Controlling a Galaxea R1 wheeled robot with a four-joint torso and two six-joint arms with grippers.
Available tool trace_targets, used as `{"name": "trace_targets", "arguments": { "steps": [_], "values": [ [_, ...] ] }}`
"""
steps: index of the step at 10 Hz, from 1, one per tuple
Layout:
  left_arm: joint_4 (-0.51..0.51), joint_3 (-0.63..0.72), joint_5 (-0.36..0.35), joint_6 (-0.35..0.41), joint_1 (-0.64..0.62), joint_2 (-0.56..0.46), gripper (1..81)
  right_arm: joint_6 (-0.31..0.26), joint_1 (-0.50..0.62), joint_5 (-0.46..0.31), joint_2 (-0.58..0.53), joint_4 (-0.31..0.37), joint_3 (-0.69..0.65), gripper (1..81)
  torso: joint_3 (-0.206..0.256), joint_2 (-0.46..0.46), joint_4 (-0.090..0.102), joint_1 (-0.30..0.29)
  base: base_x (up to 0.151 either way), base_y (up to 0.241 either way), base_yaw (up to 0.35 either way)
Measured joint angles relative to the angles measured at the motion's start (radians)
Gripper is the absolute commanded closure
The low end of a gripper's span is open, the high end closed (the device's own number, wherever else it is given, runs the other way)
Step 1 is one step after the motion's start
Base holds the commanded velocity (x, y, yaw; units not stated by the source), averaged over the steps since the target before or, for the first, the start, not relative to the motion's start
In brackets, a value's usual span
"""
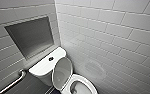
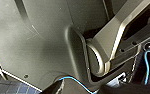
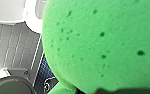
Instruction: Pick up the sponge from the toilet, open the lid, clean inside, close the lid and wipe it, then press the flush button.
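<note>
The white toilet stands in the corner in the head view, its oval bowl uncovered. The lid is raised and leans back against the tank, its greyish inner side facing out. The dark round flush button sits in the middle of the flat tank top. The bright green sponge looms very close in the right wrist view, and my right gripper is shut on it. Beyond the sponge, part of the white toilet shows over grey tiles. My left gripper is open and holds nothing.
White tiled walls close in on the toilet's right side and behind it. A recessed niche sits above the tank. A metal grab bar runs along the left wall. Dark tiled floor shows beside the robot's grey body.
</note>
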Motion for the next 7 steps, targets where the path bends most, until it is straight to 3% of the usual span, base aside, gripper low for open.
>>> {"name": "trace_targets", "arguments": {
  "steps": [1, 2, 6, 7],
  "values": [
    [0.000, -0.015, -0.001, 0.000, 0.000, 0.013, 1.0, 0.001, 0.037, -0.004, -0.003, 0.029, 0.002, 81.1, 0.000, 0.000, 0.004, 0.000, 0.000, 0.000, 0.000],
    [0.000, -0.037, -0.001, 0.000, -0.001, 0.027, 1.0, 0.004, 0.058, -0.005, -0.006, 0.063, -0.008, 81.1, 0.003, 0.000, 0.020, 0.000, 0.000, 0.000, 0.000],
    [0.000, -0.100, 0.000, 0.002, -0.002, 0.070, 1.0, 0.008, 0.131, -0.002, 0.025, 0.139, -0.066, 81.1, 0.013, 0.001, 0.151, 0.000, 0.000, 0.000, 0.000],
    [0.000, -0.100, 0.001, 0.004, 0.001, 0.072, 1.0, 0.008, 0.151, -0.006, 0.033, 0.147, -0.068, 81.1, 0.013, 0.001, 0.174, 0.000, 0.000, 0.000, 0.000]
  ]
}}
